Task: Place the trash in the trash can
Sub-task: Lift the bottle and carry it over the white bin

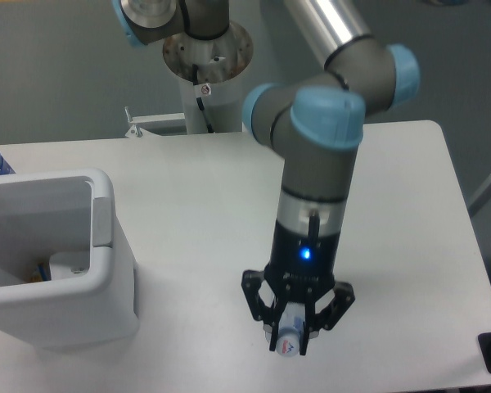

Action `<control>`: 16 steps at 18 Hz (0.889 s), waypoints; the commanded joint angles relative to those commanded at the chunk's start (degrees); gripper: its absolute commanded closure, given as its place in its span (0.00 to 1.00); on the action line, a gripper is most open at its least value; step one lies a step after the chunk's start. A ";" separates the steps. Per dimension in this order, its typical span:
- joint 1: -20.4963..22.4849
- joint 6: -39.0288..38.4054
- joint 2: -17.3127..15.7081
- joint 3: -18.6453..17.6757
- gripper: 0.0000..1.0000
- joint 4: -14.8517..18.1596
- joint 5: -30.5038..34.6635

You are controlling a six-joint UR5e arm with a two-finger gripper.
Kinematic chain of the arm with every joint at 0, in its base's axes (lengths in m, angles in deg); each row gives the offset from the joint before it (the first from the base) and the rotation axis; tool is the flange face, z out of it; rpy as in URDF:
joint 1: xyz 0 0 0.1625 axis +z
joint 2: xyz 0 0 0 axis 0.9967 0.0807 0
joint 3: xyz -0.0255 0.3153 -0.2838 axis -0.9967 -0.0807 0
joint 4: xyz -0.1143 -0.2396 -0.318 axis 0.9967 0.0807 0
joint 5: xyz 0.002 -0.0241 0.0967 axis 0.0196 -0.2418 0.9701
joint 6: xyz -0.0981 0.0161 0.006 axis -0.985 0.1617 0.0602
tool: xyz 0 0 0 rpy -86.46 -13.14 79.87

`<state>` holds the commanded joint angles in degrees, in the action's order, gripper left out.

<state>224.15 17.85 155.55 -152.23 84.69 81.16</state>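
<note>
The black two-finger gripper [297,327] points down at a slant over the front part of the white table [409,205], its fingers clamped on the crushed clear bluish plastic bottle with a small cap [287,343], of which only the capped end shows below the fingertips. The grip appears to sit near one end of the bottle, so the risk is that the crushed, springy plastic slips or swings between the fingers during a fast sideways move, and drops onto the table short of the target. A second risk is that the hanging bottle strikes the thick rim of the large white rectangular plastic trash can [57,270], which stands well apart at the left edge, if the carry height is too low. The grey-and-blue arm [319,164] descends at a slant from its elbow joints, wrist lit blue.
</note>
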 joint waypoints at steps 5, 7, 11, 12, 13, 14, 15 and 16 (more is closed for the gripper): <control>-2.72 -4.32 -5.18 -0.53 0.72 -0.62 0.09; -3.95 -5.28 -7.03 -0.53 0.72 -0.62 0.09; -7.47 -5.46 -9.15 -0.62 0.72 -0.79 0.09; -7.91 -5.64 -9.32 -0.35 0.72 -1.49 0.09; -9.04 -6.16 -9.33 -0.35 0.72 -2.28 0.09; -10.45 -6.34 -9.41 -0.53 0.72 -2.64 0.09; -11.94 -6.43 -9.41 -0.70 0.72 -2.64 0.09; -13.00 -6.78 -9.41 -0.79 0.72 -2.64 0.09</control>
<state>211.15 11.07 146.14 -153.02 82.05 81.25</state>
